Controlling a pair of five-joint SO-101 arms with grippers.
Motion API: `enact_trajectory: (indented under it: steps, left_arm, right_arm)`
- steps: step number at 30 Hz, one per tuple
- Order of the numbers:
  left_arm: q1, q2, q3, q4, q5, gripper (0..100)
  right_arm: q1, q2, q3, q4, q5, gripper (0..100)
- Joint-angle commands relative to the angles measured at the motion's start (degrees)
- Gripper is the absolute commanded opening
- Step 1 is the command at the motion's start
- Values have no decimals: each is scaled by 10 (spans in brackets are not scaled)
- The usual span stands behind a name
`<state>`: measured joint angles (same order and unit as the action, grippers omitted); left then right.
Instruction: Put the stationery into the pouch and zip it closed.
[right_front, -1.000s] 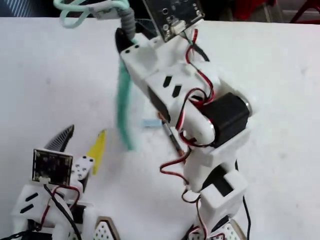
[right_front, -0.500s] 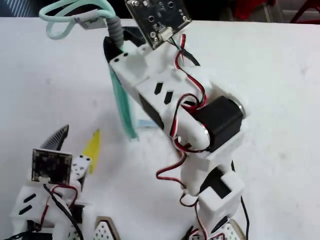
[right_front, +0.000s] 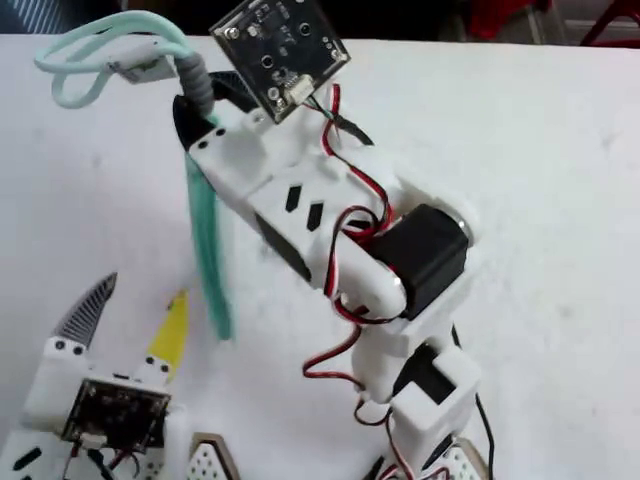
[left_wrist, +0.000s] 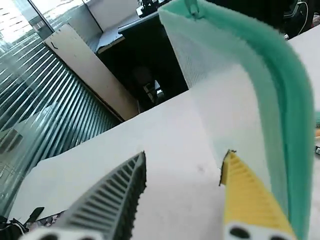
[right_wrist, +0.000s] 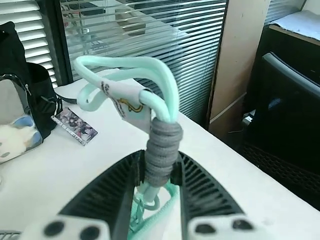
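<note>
the right pincer (right_front: 197, 98) has swung the pouch (right_front: 205, 240) across the tabletop (right_front: 520, 150) toward the left pincer (right_front: 142, 290). a second ago the pouch hung more in the middle. now it hangs in the air just beside the yellow finger (right_front: 172, 330). the left arm has pulled back a bit too. a second ago a pen lay on the tabletop by the right arm, and now the arm is over that spot. i think the pouch is being brought over so the left pincer can help hold it. no stationery is packed yet, so most of the job is left.

the right wrist view shows the right pincer (right_wrist: 160, 157) squeezed tight on the grey wrap (right_wrist: 162, 147) under the green loop (right_wrist: 130, 67). the high view shows that grip less well.

the left wrist view shows the left pincer (left_wrist: 185, 155) wide open and holding nothing, with the pouch (left_wrist: 270, 75) right next to it. i cannot tell if the zip is open.
</note>
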<state>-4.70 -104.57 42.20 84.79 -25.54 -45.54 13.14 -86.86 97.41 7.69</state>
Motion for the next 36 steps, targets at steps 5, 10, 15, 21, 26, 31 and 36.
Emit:
enact_trajectory:
  steps: [5, 10, 15, 21, 26, 31, 36]
  left_arm:
    - [-2, 0, -9, 2, 120, 260]
    - [1, 0, 30, -69, 188, 260]
    - [108, 0, 185, -243, 198, 255]
    - [166, -1, 138, -177, 232, 248]
    - [65, -1, 79, -125, 229, 256]
    - [-16, -1, 77, -124, 229, 277]
    - [-17, -1, 108, -126, 229, 286]
  right_arm:
    - [22, -17, -1, 14, -9, 17]
    - [6, -32, -1, 14, -9, 17]
    - [-58, -78, 40, 14, -9, 17]
    - [-71, -112, 130, 9, -4, 17]
    - [-51, -124, 139, 12, -8, 17]
    - [-45, -172, 229, 14, -9, 17]
    - [-45, -248, 401, 12, -9, 17]
